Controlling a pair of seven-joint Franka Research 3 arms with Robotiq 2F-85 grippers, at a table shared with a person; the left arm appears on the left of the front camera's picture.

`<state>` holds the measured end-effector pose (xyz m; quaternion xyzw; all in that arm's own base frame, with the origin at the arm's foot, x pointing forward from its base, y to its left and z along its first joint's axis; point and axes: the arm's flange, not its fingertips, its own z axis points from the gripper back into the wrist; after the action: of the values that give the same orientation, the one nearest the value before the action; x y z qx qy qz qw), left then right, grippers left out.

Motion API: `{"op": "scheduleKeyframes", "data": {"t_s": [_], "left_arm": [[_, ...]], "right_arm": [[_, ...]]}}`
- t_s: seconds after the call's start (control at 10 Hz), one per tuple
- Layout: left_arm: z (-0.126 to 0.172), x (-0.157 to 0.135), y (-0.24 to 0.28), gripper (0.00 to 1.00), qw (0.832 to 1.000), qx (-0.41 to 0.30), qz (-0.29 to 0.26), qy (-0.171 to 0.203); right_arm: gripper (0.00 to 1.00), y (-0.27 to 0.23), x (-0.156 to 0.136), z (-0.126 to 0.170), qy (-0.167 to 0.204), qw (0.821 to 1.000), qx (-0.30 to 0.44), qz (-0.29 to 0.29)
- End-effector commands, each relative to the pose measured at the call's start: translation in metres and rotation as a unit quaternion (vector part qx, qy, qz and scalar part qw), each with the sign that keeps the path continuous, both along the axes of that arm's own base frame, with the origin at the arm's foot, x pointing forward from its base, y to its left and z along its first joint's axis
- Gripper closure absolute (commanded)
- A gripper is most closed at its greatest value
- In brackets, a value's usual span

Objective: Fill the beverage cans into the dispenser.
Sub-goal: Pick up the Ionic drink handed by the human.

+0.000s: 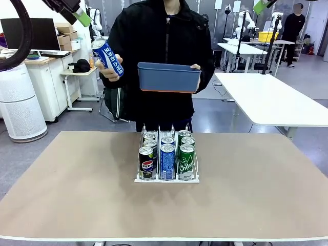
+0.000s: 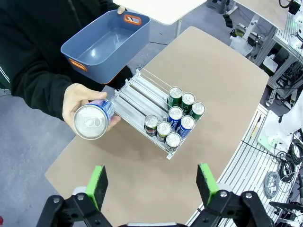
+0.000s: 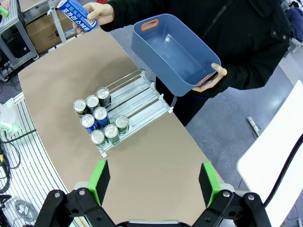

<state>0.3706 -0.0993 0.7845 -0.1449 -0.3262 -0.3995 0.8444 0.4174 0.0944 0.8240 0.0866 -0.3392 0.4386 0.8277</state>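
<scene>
The white wire dispenser (image 1: 140,177) stands at the table's middle with several beverage cans at its front end: a black Pepsi can (image 1: 147,164), a blue-and-white can (image 1: 167,161) and a green can (image 1: 186,161) lead the three lanes. The person holds another blue-and-white can (image 1: 107,58) up in one hand. From above, the left gripper (image 2: 152,182) stands open over the table's near side, with the dispenser (image 2: 135,101) and the held can (image 2: 90,121) beyond its fingers (image 2: 98,184). The right gripper (image 3: 154,178) is also open and holds nothing, high above the dispenser (image 3: 142,92).
In the person's other hand is a blue plastic bin (image 1: 168,77) with nothing in it, held at chest height over the table's far edge. The brown tabletop (image 1: 66,184) is bare around the dispenser. White tables and equipment stand in the room behind.
</scene>
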Motion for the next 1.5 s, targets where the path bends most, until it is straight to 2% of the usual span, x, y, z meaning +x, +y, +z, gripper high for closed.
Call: {"op": "scheduleKeyframes", "data": {"t_s": [0.0, 1.4], "left_arm": [[0.0004, 0.0003, 0.0020, 0.00, 1.000, -0.006, 0.001, -0.001], [0.0004, 0.0003, 0.0020, 0.00, 1.000, -0.006, 0.001, -0.001]], "right_arm": [[0.00, -0.0006, -0.0014, -0.0012, 0.002, 1.000, 0.002, -0.003], [0.00, -0.0006, -0.0014, -0.0012, 0.002, 1.000, 0.002, -0.003]]}}
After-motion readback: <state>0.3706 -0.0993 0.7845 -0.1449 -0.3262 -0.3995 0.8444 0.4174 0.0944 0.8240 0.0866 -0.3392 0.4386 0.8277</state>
